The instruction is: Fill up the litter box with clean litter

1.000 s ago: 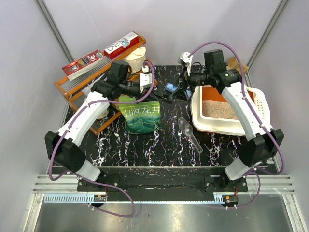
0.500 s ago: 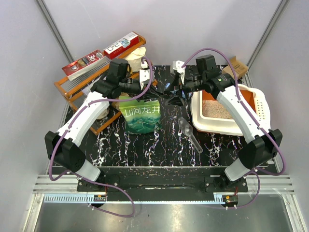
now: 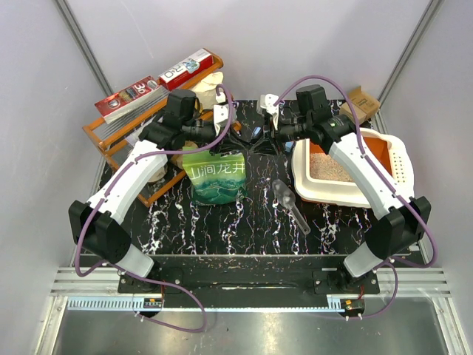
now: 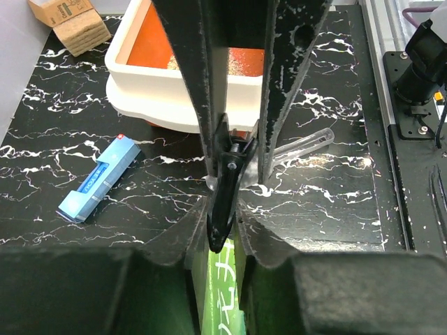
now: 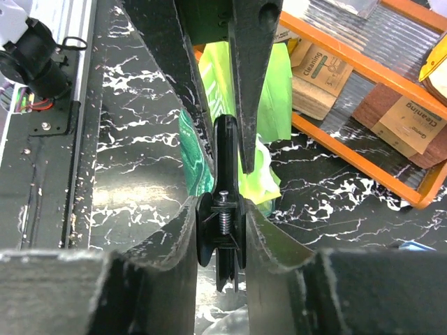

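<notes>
Clearance is tight at upper centre of the overhead view, where both arms meet above the green pouch (image 3: 216,181). The table (image 3: 222,229) lies open along its lower edge. Litter box (image 3: 325,194) sits at right, with a white rim and an orange inside. Clean litter (image 3: 332,167) forms a pale beige layer in it. A clear scoop (image 3: 290,204) lies just left of the box. Left gripper (image 4: 222,234) jaws pinch a black clip. Right gripper (image 5: 222,209) jaws press on the same clip (image 5: 225,150). The pouch carries white Chinese characters. Packets (image 5: 323,66) in the orange rack (image 5: 356,160) read "Cleaning", and a red box (image 3: 137,92) reads "30".
</notes>
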